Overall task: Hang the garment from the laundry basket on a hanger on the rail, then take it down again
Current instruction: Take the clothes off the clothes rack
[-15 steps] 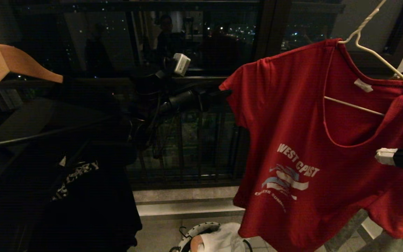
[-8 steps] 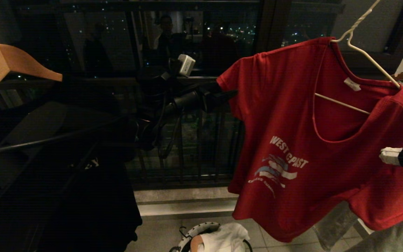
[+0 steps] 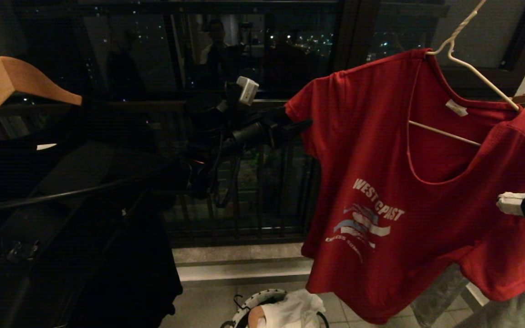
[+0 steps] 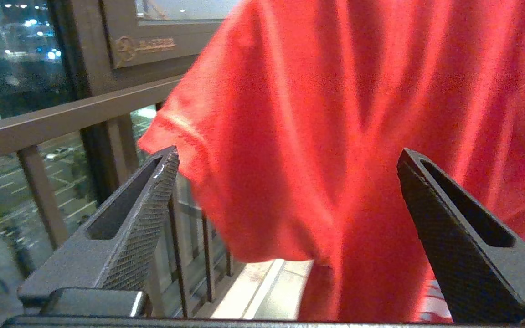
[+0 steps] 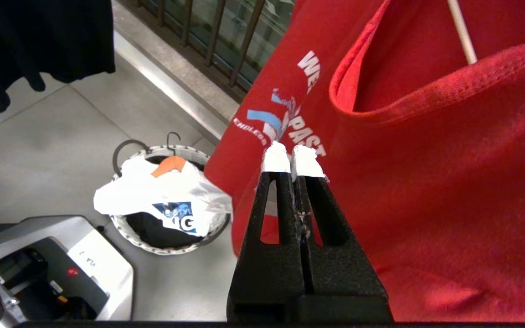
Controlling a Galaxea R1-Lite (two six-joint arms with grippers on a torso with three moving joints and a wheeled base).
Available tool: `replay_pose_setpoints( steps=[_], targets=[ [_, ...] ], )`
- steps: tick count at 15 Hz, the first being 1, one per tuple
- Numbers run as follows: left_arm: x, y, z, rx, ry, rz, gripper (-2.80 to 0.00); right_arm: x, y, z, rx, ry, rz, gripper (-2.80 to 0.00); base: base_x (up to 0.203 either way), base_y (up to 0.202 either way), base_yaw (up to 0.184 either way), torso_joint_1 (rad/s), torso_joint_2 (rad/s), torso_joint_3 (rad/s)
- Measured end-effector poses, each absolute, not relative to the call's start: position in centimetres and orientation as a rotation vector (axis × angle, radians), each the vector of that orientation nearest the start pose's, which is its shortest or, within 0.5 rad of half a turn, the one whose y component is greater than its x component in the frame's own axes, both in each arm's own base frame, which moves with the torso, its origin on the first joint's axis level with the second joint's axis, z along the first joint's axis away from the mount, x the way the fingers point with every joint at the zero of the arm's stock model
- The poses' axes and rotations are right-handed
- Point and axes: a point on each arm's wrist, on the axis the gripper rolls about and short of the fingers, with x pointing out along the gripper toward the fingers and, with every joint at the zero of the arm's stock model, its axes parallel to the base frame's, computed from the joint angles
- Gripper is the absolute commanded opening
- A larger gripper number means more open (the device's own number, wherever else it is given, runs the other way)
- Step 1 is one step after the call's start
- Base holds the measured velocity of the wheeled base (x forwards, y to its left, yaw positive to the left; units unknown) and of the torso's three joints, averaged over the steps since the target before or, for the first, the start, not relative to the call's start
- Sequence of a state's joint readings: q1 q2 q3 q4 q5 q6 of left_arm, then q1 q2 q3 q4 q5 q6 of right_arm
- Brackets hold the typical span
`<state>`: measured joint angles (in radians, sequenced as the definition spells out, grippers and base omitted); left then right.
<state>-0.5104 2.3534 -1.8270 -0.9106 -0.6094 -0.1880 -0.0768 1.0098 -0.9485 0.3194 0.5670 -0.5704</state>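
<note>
Closest in, the right gripper (image 5: 293, 157) reaches in level from the right, its white-taped jaws pressed together and holding nothing, the tips just in front of the chest of the red short-sleeved T-shirt (image 3: 399, 191) with white "WEST COAST" lettering; whether they touch the cloth I cannot tell. That shirt is the thing to place everything by. It hangs tilted on a thin white wire hanger (image 3: 467, 68), whose twisted neck rises above the collar and whose bottom bar shows through the neck opening; the hook itself runs out of sight at the top. Down on the tiled floor, below the shirt's hem and a little to its left, stands the small round white woven laundry basket (image 3: 255, 301) with black loop handles, with a white printed cloth (image 5: 162, 200) bunched inside it. To the left of the shirt, at the height of its sleeve, the left gripper (image 4: 285, 159) points at that sleeve with its dark ribbed jaws spread wide and empty, the sleeve edge hanging just ahead of the gap between them. Further left of the shirt, a black printed T-shirt (image 3: 107, 255) hangs below a thick tan wooden hanger (image 3: 12, 84). Behind the shirt runs a dark metal railing (image 3: 244, 196) before a night window with city lights.
</note>
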Motion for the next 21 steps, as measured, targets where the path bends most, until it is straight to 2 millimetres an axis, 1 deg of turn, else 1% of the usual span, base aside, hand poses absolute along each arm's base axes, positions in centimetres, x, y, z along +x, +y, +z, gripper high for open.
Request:
replay_pose_setpoints(
  steps=[11, 15, 17, 18, 21],
  targets=[
    [42.3, -25.7, 22.1, -0.15, -0.268, -1.118, 0.0, 10.9, 0.4, 28.3, -0.439, 0.204, 0.569, -2.8, 0.0, 0.0, 0.0, 0.0, 0.0, 0.0],
    [41.8, -25.4, 21.3, -0.131, -0.236, -1.11, 0.0, 10.7, 0.4, 28.3, -0.441, 0.2, 0.567, -2.8, 0.0, 0.0, 0.0, 0.0, 0.0, 0.0],
    [41.3, -25.1, 20.8, -0.114, -0.211, -1.105, 0.0, 10.6, 0.4, 28.4, -0.444, 0.196, 0.567, -2.8, 0.0, 0.0, 0.0, 0.0, 0.0, 0.0],
    [40.9, -24.8, 20.9, -0.107, -0.206, -1.104, -2.8, 10.6, 0.4, 28.4, -0.445, 0.196, 0.565, -2.8, 0.0, 0.0, 0.0, 0.0, 0.0, 0.0],
    [40.2, -24.4, 21.7, -0.103, -0.206, -1.103, -2.8, 10.6, 0.3, 28.4, -0.445, 0.202, 0.545, -2.8, 0.0, 0.0, 0.0, 0.0, 0.0, 0.0]
  ],
)
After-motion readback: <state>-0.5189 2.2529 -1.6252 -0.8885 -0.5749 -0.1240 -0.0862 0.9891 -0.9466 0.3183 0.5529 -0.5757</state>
